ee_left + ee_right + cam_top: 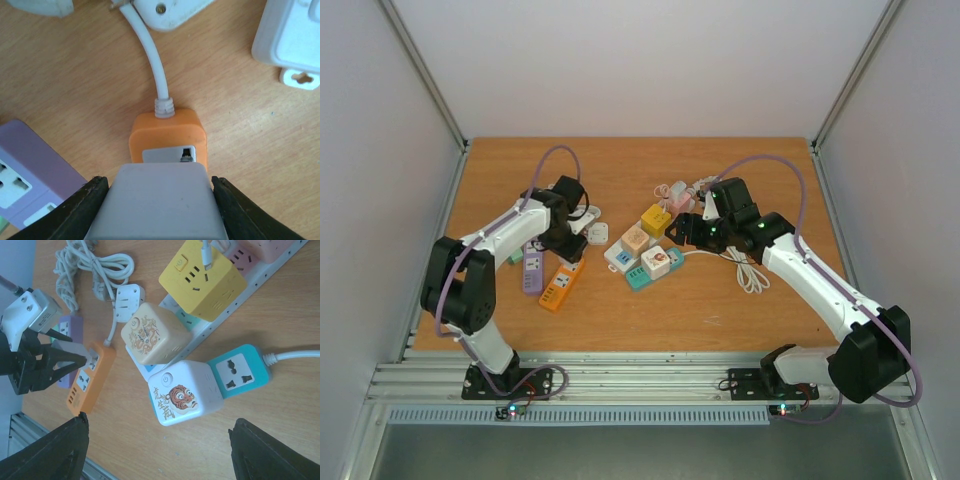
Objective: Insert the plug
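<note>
Left wrist view: plug covers most of the orange power strip. Prongs hidden, seating cannot be told. Purple strip cut by left edge, white adapter by right edge. White cable runs out at top.

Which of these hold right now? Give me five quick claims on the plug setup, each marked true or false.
1. The left tool grips a grey plug at the end of the orange power strip. True.
2. The right tool is shut on a plug. False: it is open and empty.
3. The orange power strip has a white cord. True.
4. The tiger-print cube sits on the orange power strip. False: it sits at the teal strip, apart from the orange one.
5. A purple strip lies beside the orange power strip. True.
</note>
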